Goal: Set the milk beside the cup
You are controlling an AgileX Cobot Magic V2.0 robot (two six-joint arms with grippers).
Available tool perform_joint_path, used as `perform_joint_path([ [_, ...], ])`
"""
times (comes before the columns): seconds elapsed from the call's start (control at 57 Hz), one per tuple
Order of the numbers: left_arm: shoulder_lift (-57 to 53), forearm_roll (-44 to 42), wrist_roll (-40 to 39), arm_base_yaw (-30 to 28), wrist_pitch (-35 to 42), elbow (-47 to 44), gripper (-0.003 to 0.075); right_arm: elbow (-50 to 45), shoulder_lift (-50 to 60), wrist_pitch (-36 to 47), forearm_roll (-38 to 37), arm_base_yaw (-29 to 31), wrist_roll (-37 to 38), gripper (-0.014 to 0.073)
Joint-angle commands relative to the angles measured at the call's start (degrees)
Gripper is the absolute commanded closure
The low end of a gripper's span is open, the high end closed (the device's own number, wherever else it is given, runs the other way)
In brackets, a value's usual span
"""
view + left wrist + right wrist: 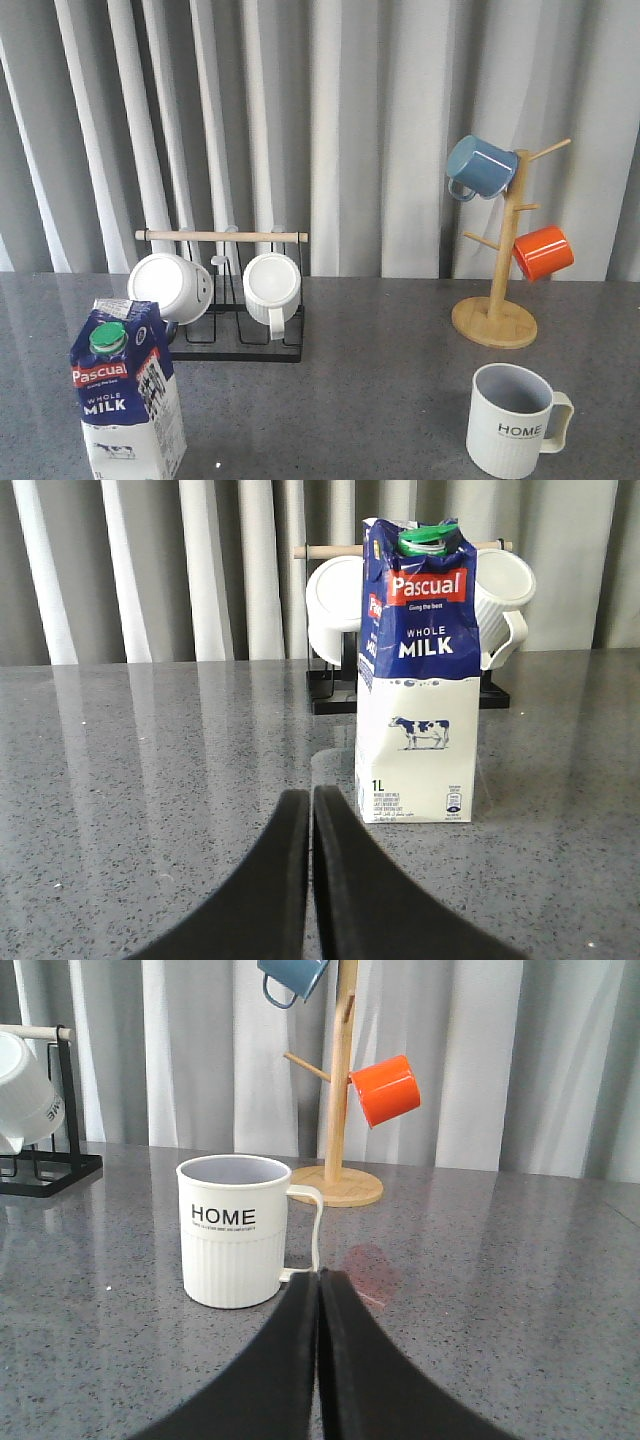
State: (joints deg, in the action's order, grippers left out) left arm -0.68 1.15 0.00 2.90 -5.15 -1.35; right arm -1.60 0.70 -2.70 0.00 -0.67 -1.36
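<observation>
The milk point(128, 400), a tall blue and white carton with a green cap and red "Pascual" label, stands upright at the table's front left. In the left wrist view the milk point(417, 670) stands a little beyond my left gripper point(311, 798), which is shut and holds nothing. The cup point(512, 421), a pale smooth mug lettered "HOME", stands at the front right with its handle to the right. In the right wrist view the cup point(233, 1232) is just ahead of my right gripper point(320, 1280), shut and empty near its handle. Neither gripper shows in the front view.
A black rack point(240, 335) with a wooden bar holds two white mugs point(271, 285) behind the milk. A wooden mug tree point(495, 300) at the back right carries a blue mug point(479, 166) and an orange mug point(543, 252). Grey curtains hang behind the dark speckled table point(370, 390).
</observation>
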Motion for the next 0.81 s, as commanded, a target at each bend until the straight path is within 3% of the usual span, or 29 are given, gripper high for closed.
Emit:
perform_joint_path([
  [0.0,-0.68,0.21,0.00,0.37,3.90,1.18,0.0727,-0.56,0.42,4.71,0.00,0.30,-0.50,0.0601],
  [0.631,-0.68,-0.38,0.70,0.37,4.11,1.29,0.0727,-0.56,0.63,4.65,0.00,-1.51,-0.50,0.0601],
  [0.789,-0.68,-0.38,0.70,0.37,7.51,1.69,0.0727,-0.56,0.63,4.98,0.00,-1.52,-0.58,0.0601],
])
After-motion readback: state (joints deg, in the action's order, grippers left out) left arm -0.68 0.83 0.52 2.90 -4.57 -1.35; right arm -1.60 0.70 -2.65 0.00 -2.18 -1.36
